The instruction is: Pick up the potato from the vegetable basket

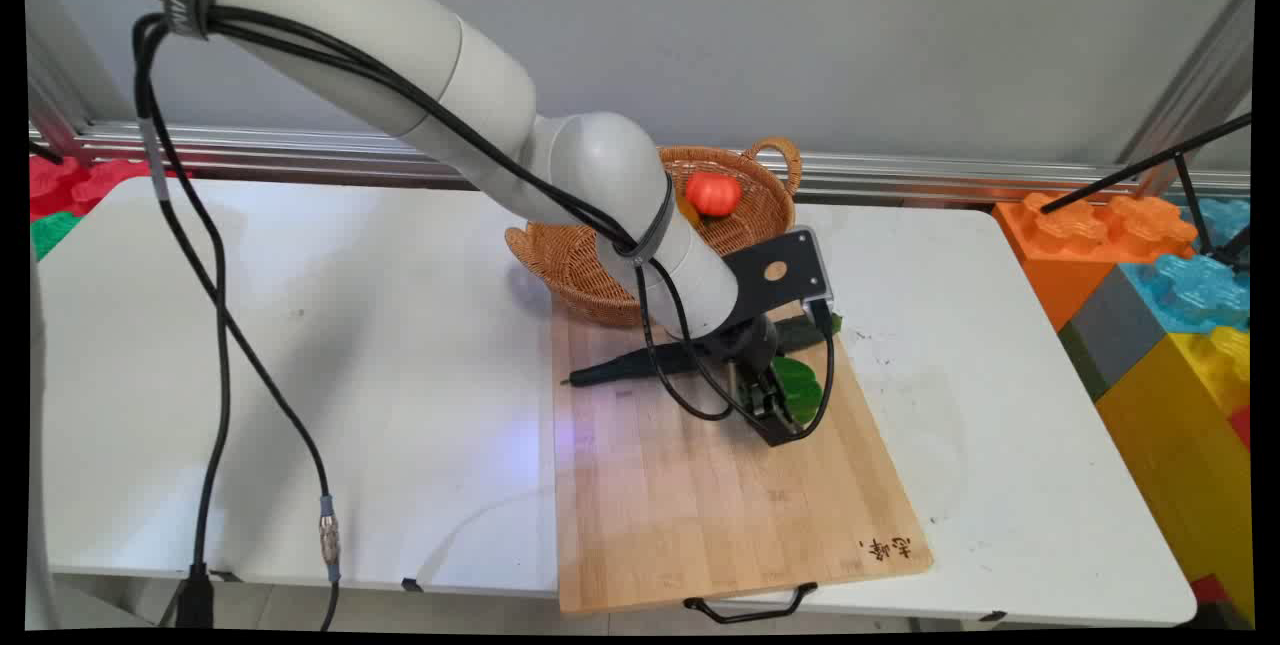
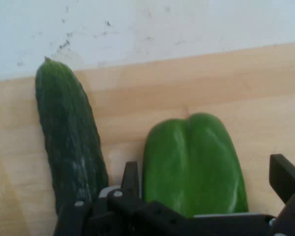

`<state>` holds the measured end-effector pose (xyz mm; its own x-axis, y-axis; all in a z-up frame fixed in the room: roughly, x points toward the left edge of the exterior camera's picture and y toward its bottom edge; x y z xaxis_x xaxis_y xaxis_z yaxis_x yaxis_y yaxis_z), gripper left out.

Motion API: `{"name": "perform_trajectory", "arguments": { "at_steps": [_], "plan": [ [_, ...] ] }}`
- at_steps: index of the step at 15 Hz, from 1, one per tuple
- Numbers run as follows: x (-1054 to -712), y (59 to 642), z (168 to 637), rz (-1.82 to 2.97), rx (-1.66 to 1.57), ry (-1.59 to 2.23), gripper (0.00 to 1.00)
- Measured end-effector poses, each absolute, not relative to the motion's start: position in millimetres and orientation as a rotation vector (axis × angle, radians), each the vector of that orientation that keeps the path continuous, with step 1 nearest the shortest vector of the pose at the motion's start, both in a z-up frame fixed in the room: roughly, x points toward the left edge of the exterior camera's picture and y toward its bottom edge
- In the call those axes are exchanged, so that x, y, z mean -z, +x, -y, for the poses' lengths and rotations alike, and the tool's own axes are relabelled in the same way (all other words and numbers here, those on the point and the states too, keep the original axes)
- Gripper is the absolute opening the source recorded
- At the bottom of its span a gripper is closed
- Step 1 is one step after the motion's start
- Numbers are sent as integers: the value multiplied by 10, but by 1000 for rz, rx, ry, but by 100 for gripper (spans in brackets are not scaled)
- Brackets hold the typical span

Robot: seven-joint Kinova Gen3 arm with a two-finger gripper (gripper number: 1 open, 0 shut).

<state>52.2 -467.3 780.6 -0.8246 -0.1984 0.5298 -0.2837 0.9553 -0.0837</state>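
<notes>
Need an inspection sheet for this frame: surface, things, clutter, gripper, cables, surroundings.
Surface: white table with a wooden cutting board at its near edge.
Things: green pepper and cucumber lie side by side on the board; a wicker basket behind the board holds a tomato.
Clutter: nothing seen.
Gripper: gripper open, a finger on each side of the pepper.
Cables: black cables hang from the arm past the table's near edge.
Surroundings: big toy blocks on the right, grey wall behind.

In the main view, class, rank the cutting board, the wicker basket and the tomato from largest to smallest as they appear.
1. cutting board
2. wicker basket, partly hidden by the arm
3. tomato, lying in the basket
</notes>
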Motion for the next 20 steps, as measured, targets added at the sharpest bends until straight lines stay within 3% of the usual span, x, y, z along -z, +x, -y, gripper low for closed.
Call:
{"name": "perform_trajectory", "arguments": {
  "at_steps": [11, 15, 20],
  "plan": [
    [-8642, 788, 4717, 2558, -365, 337, 100],
    [-8988, 1167, 5045, 2595, -497, 369, 100],
    [-9105, 1530, 5438, 2648, -559, 419, 100]
  ]
}}
